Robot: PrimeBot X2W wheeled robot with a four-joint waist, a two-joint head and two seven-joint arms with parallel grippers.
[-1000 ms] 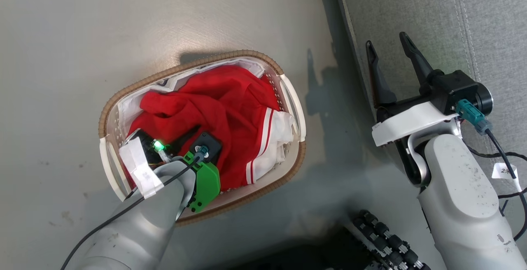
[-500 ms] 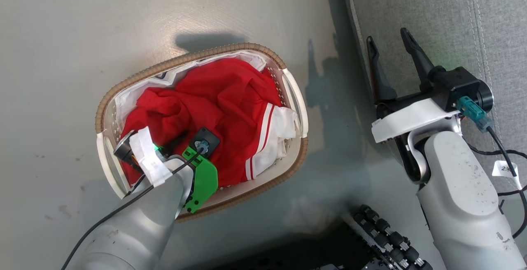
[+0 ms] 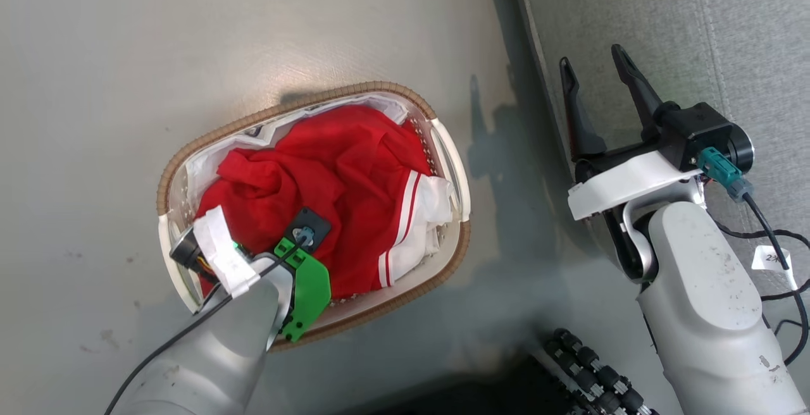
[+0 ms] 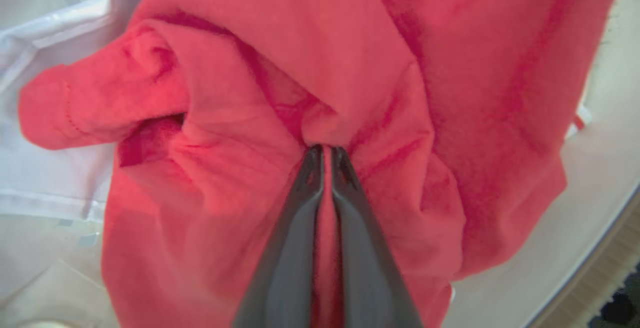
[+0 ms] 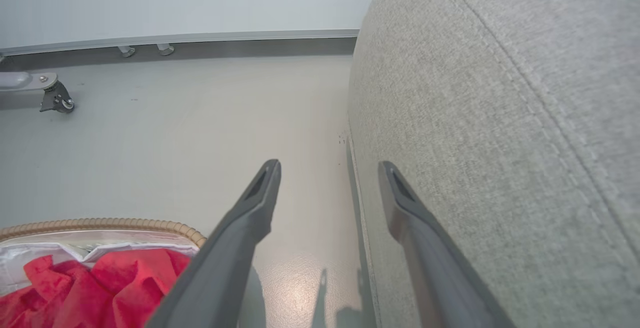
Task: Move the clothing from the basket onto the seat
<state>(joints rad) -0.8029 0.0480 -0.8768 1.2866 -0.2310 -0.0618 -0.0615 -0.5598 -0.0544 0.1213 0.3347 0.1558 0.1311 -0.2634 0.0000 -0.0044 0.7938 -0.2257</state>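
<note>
The clothing (image 3: 329,168) is bright red with a white striped panel and lies heaped in the oval basket (image 3: 221,129) on the floor. My left wrist (image 3: 304,238) reaches down into it. In the left wrist view my left gripper (image 4: 325,150) is shut on a pinched fold of the red clothing (image 4: 380,68). A white liner (image 4: 45,183) shows beside the cloth. My right gripper (image 3: 595,67) is open and holds nothing, hanging over the front edge of the grey seat (image 3: 664,16). The right wrist view shows that gripper (image 5: 330,168) between floor and seat (image 5: 500,118), with the basket (image 5: 100,225) at lower left.
The basket stands on grey floor left of the sofa, with a strip of floor (image 3: 506,149) between them. My base's black rollers (image 3: 595,371) sit at the bottom. Cables (image 3: 769,235) lie on the sofa. A caster (image 5: 55,99) and a skirting rail stand by the far wall.
My left wrist has shifted and turned a little in the basket. The red cloth has bunched toward it. The right arm has stayed put.
</note>
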